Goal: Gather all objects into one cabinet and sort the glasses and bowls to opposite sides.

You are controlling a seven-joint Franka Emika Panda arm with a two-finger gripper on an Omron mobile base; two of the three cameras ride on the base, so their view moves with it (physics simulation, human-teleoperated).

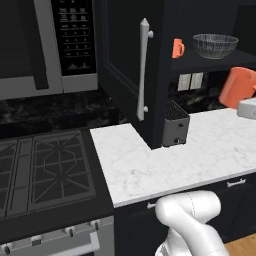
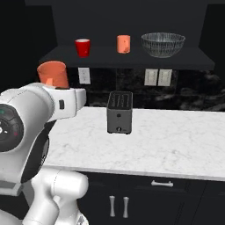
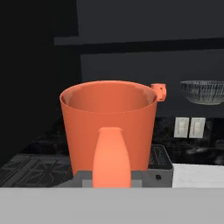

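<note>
My gripper (image 2: 57,86) is shut on an orange mug (image 2: 53,73), which it holds upright above the counter, left of the toaster and just below shelf height. In the hand view this orange mug (image 3: 109,124) stands close, its handle facing the camera and hiding the fingertips. The black upper cabinet (image 1: 122,55) stands open, its door with the long silver bar handle (image 1: 143,70) swung out. On its shelf stand a red mug (image 2: 82,47) at the left, a second orange mug (image 2: 123,44) in the middle and the wide see-through bowl (image 2: 162,44) at the right.
A dark toaster (image 2: 119,112) stands on the white marble counter (image 2: 176,145) under the shelf. The open cabinet door juts out over the counter's left end. A stove (image 1: 45,165) and a microwave (image 1: 45,40) lie to the left. Wall outlets (image 2: 158,77) sit behind.
</note>
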